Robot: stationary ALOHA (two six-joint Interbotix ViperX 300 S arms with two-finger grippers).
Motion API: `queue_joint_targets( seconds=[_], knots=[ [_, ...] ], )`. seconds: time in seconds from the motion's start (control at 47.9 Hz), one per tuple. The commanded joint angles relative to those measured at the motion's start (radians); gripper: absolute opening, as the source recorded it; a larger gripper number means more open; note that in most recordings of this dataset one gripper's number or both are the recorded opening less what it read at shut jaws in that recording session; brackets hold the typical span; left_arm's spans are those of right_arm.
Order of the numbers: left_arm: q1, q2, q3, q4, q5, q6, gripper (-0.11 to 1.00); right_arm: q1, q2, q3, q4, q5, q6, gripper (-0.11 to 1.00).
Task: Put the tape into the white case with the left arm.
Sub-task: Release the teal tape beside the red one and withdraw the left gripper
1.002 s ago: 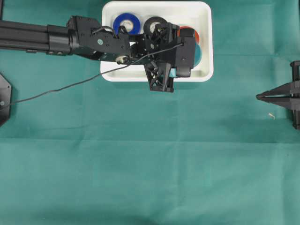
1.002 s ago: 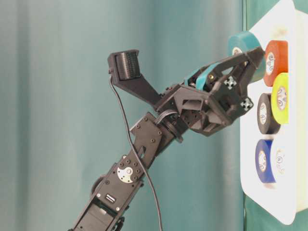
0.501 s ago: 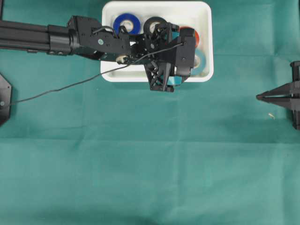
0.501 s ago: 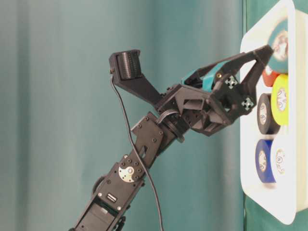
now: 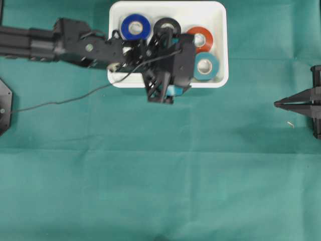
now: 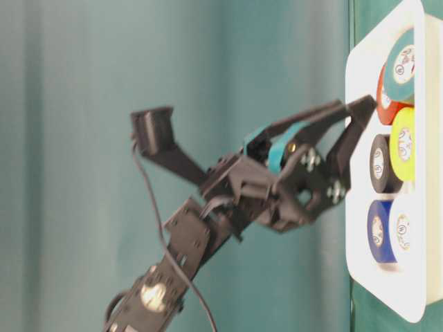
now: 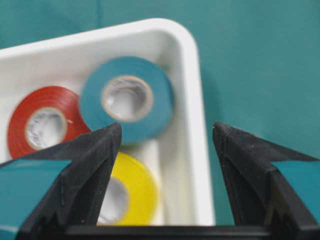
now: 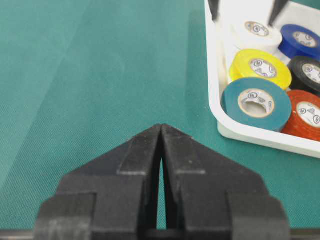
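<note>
The teal tape [image 5: 204, 66] lies flat in the white case [image 5: 218, 30], at its near right corner, beside a red roll [image 5: 201, 37]. In the left wrist view the teal tape [image 7: 126, 98] sits free ahead of my left gripper [image 7: 166, 127], which is open with nothing between its teal-striped fingers. From table level the left gripper [image 6: 356, 104] hovers just off the case's rim [image 6: 360, 62]. My right gripper [image 5: 277, 104] rests shut and empty at the right edge, far from the case.
Also in the case are a yellow roll [image 7: 135, 190], a blue roll [image 5: 135, 26], a black roll [image 5: 167, 25] and a white roll [image 8: 256, 31]. The left arm [image 5: 85, 47] and its thin cable [image 5: 60, 102] cross the case's left side. Green cloth [image 5: 160, 175] covers the table.
The left gripper opened and let go of the teal tape, which now lies in the case. The left arm has drawn back to the left. The right arm has not moved.
</note>
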Motion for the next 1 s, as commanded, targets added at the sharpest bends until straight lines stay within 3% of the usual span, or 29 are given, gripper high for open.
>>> queue_joint_targets(
  seconds=[0.0,0.188,0.605,0.981],
  knots=[
    [-0.023,-0.074,0.020,-0.003,-0.011,-0.002,0.73,-0.002,0.006,-0.009,-0.002,-0.006,-0.002,-0.09],
    [-0.074,-0.158,0.120,-0.005,-0.035,-0.011,0.73,-0.002,0.006,-0.009,0.000,-0.006,-0.002,-0.09],
    [-0.118,-0.339,0.353,-0.005,-0.161,-0.152,0.73,-0.002,0.006,-0.009,0.000,-0.006,-0.002,-0.09],
    [-0.129,-0.508,0.522,-0.003,-0.219,-0.167,0.73,-0.002,0.005,-0.008,-0.002,-0.006,0.000,-0.09]
  ],
)
